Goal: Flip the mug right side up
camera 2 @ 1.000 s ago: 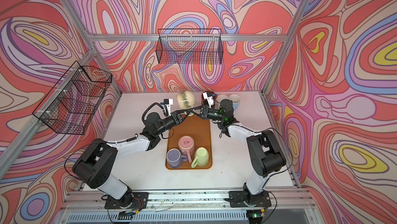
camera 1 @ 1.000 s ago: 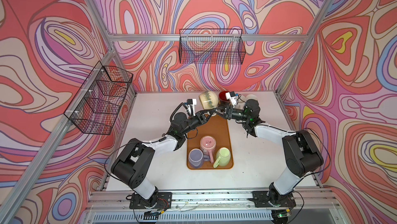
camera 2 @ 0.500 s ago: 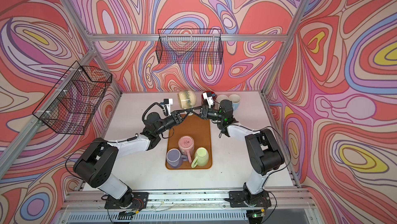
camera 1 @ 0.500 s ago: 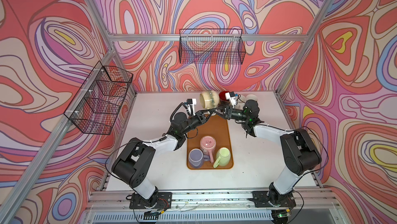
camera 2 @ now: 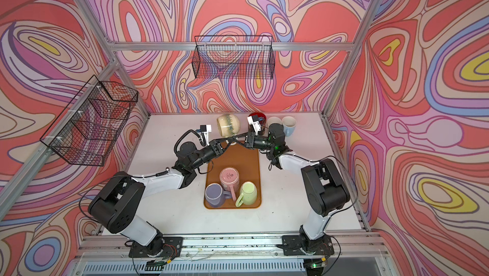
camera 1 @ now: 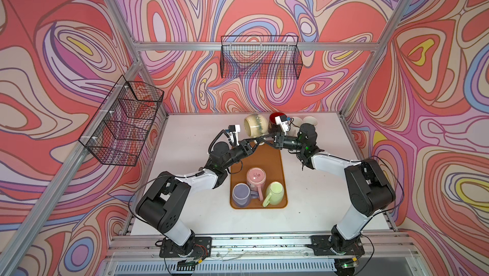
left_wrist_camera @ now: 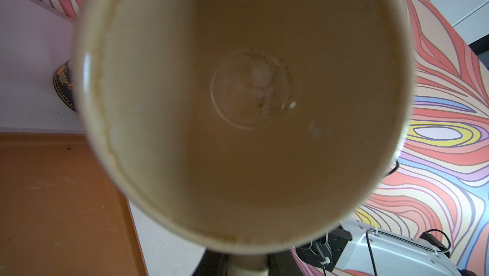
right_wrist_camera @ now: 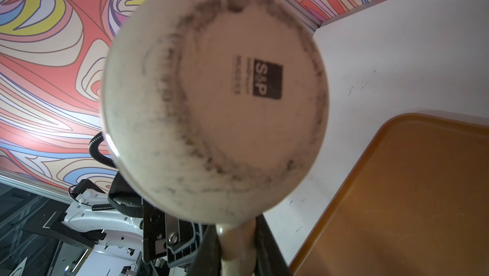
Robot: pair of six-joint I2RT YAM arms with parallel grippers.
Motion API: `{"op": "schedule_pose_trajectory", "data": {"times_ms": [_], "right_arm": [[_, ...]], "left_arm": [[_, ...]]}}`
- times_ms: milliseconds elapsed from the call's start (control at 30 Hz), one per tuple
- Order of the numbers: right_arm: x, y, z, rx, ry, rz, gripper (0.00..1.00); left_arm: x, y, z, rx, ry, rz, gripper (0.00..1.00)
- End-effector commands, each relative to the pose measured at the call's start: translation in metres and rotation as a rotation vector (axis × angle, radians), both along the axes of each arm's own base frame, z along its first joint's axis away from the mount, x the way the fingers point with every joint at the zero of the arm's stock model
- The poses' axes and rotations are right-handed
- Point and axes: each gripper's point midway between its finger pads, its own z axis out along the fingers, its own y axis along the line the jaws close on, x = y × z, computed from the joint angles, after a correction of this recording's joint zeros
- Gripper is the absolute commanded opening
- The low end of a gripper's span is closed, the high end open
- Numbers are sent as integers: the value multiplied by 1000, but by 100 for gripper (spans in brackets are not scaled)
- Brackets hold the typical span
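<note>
1. In both top views, the cream mug [camera 1: 255, 127] is held on its side in the air. It sits directly over the left end effector [camera 1: 256, 142] and the right end effector [camera 1: 267, 139], which meet beneath it over the tray's far end.
2. Left wrist view: the mug's open mouth faces this end effector, which pinches the handle [left_wrist_camera: 246, 266].
3. Right wrist view: the mug's base faces this end effector, which is likewise pinched on the handle.
4. Assessment: the mug is about half turned. Uprighting it and setting it down are outstanding.

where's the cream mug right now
In both top views the cream mug is held sideways at the brown tray's far end, handle pinched by the left gripper and right gripper, just left of the dark red mug.
</note>
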Motion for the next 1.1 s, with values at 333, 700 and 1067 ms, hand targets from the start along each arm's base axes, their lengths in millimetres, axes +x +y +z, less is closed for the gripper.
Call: {"op": "schedule_pose_trajectory", "data": {"times_ms": [333,700,1067], "right_arm": [[-10,-1,42,43,-143,25,0],[-14,-2,60,102,-167,34,0],[-19,-4,69,84,-204,21,0]], "left_arm": [[-6,7,21,-34,-110,25,0],[-4,4,15,-67,-101,7,0],[-3,6,10,-38,-92,21,28]]}}
